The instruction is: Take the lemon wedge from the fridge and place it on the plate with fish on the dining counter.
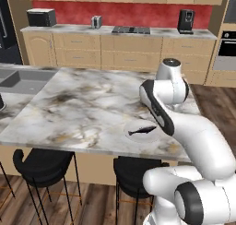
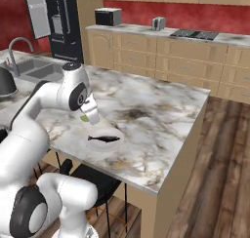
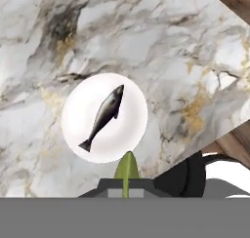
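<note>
Hand view: gripper (image 3: 126,187) clamped on the lemon wedge (image 3: 126,169), hovering just beside the plate with fish (image 3: 75,127). Fetch done; carry nearly finished; placement and release remain.

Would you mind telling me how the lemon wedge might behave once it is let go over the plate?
The lemon wedge looks tiny in the shut pincer, so it is probably very light. Its tapered shape suggests it may tip onto a flat side rather than roll. It hangs near the plate with fish rim, so it might land off-centre.
</note>
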